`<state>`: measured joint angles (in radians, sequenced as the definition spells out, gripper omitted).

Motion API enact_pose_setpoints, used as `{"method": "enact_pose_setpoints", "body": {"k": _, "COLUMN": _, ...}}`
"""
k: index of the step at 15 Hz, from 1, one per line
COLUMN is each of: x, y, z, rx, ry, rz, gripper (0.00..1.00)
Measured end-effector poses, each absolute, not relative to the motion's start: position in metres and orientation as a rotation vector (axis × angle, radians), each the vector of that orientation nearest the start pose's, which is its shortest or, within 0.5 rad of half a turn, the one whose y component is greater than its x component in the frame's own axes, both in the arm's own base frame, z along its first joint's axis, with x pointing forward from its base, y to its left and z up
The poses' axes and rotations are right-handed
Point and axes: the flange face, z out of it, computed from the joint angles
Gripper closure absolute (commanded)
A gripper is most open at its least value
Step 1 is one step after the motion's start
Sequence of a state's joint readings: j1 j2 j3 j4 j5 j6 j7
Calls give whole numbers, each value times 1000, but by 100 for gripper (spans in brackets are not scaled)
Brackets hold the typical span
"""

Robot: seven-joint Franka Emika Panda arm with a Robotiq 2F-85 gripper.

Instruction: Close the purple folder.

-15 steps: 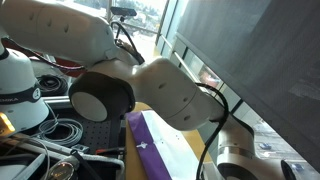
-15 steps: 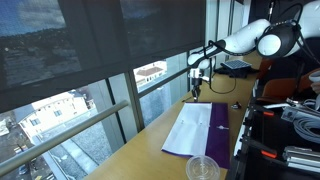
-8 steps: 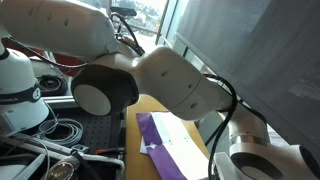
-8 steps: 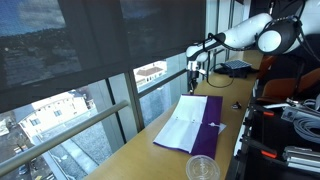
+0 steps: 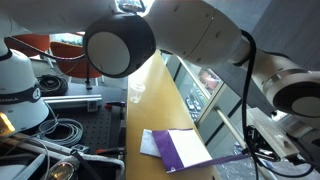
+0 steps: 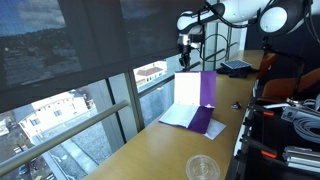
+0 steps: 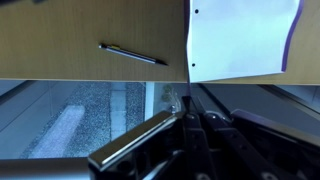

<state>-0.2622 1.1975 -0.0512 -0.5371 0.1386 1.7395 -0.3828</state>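
Observation:
The purple folder (image 6: pixel 203 122) lies on the wooden table (image 6: pixel 150 150) next to the window. One half stands nearly upright (image 6: pixel 196 88), with white sheets facing the table's front and a purple strip along its side. My gripper (image 6: pixel 185 55) is above that raised half, at its top edge. In an exterior view the purple cover (image 5: pixel 182 150) shows below my arm. In the wrist view the white page (image 7: pixel 240 38) lies on the table far below. My fingers (image 7: pixel 188 105) are together, with a thin purple edge between them.
A pen (image 7: pixel 132 54) lies on the table beside the folder. A clear plastic cup (image 6: pixel 203 168) stands near the table's front. A dark flat device (image 6: pixel 237 67) sits at the far end. Cables and equipment (image 6: pixel 290 125) line the side away from the window.
My gripper has risen and carried one half of the folder from lying open and flat to standing nearly upright. The arm has swung up and away from the table.

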Motion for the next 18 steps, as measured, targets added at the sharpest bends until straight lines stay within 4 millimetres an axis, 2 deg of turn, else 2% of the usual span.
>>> {"method": "enact_pose_setpoints", "body": {"k": 3, "x": 776, "y": -205, "z": 334, "rx": -3107, "ry": -156, "rz": -71, "gripper": 100}}
{"method": "enact_pose_setpoints", "body": {"k": 6, "x": 777, "y": -187, "z": 356, "rx": -3111, "ry": -193, "rz": -71, "gripper": 100}}
{"method": "enact_pose_setpoints", "body": {"k": 10, "x": 782, "y": -162, "z": 351, "rx": -3118, "ry": -247, "rz": -44, "gripper": 100}}
{"method": "enact_pose_setpoints", "body": {"k": 18, "x": 781, "y": -140, "z": 313, "rx": -3242, "ry": -423, "rz": 165, "gripper": 100}}
